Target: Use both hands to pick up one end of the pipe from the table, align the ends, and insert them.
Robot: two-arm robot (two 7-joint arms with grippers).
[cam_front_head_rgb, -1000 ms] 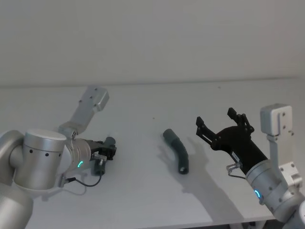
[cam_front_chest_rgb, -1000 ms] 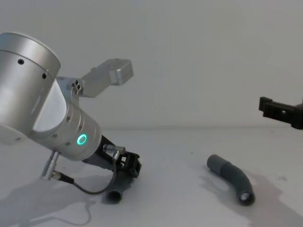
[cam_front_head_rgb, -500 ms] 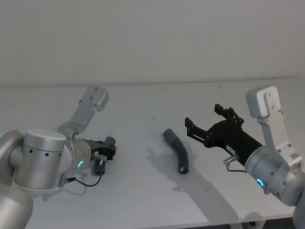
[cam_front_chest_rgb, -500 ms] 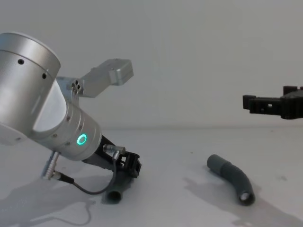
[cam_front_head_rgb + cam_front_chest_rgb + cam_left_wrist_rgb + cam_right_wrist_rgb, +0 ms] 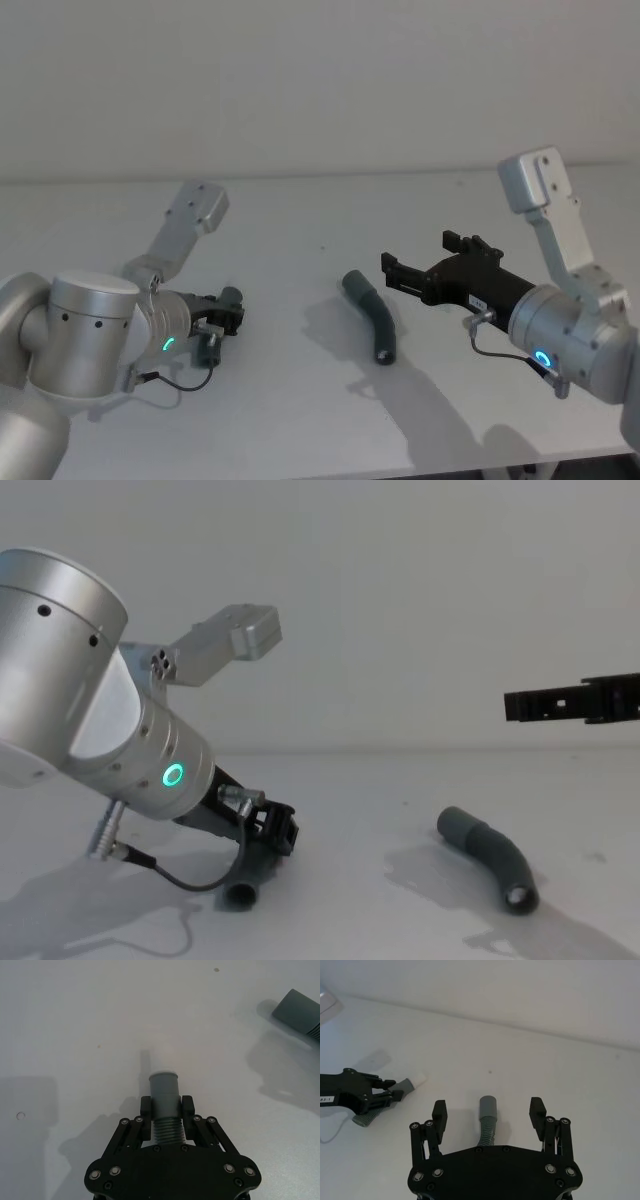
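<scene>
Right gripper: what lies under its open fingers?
A curved ribbed hose piece lies on the table, below the open right gripper, untouched. In the right wrist view, the gripper's body covers its near end.

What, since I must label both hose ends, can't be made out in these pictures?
Left wrist view: the black two-fingered left tool covers the rear of the dark-grey ribbed hose piece it grips; the piece's white tip fades into the white table.
Chest view: the black right tool is cut off by the right edge.
Right wrist view: that tool's body hides the near end of the loose curved dark-grey hose piece.
</scene>
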